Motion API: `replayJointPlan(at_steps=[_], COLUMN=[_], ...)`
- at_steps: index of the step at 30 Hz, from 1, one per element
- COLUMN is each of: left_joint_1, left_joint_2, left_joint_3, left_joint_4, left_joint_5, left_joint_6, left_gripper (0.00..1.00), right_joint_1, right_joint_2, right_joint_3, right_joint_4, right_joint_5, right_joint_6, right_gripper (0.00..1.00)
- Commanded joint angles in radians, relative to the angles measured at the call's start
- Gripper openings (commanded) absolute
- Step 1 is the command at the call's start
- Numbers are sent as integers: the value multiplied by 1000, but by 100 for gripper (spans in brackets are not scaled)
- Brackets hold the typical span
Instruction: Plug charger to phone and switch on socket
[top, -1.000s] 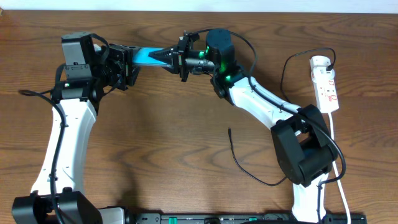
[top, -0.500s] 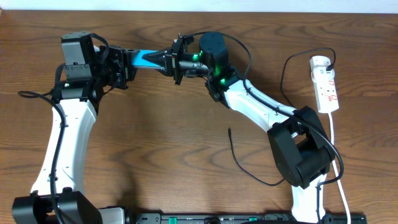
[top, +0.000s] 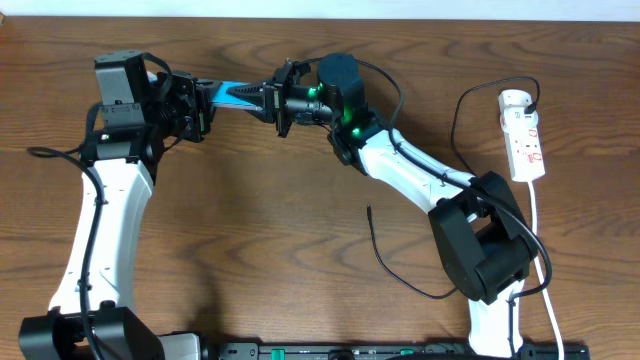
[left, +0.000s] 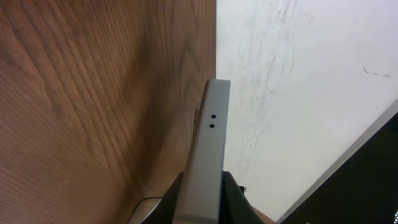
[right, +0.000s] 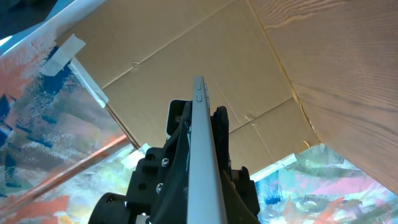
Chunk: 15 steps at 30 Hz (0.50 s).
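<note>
Blue-screened phone (top: 233, 92), long axis left to right, left gripper (top: 205, 100) and right gripper (top: 263, 98) each clamped on one end

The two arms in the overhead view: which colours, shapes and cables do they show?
Both arms have white shells and black joint housings. The left arm carries a grey-black box near its wrist; the right arm has a round black motor with green lights. Black cables run along each. The left claw and right claw are black.
</note>
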Motion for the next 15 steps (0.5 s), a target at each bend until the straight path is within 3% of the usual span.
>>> replayJointPlan(at_steps=[1, 9, 13, 15], left_joint_1=[-4, -4, -3, -4], left_joint_2=[5, 5, 5, 5], left_joint_3=[5, 5, 5, 5], left_joint_4=[-15, -14, -14, -14], left_joint_5=[2, 2, 1, 2], left_joint_6=[17, 54, 106, 119], left_gripper=[7, 7, 7, 8], right_joint_1=[35, 37, 37, 37], right_joint_2=[-7, -7, -7, -7], right_joint_3=[16, 16, 16, 16], right_joint_4=[17, 15, 15, 16], right_joint_5=[-7, 0, 0, 0], right_joint_6=[-77, -77, -77, -77], right_gripper=[1, 1, 18, 22])
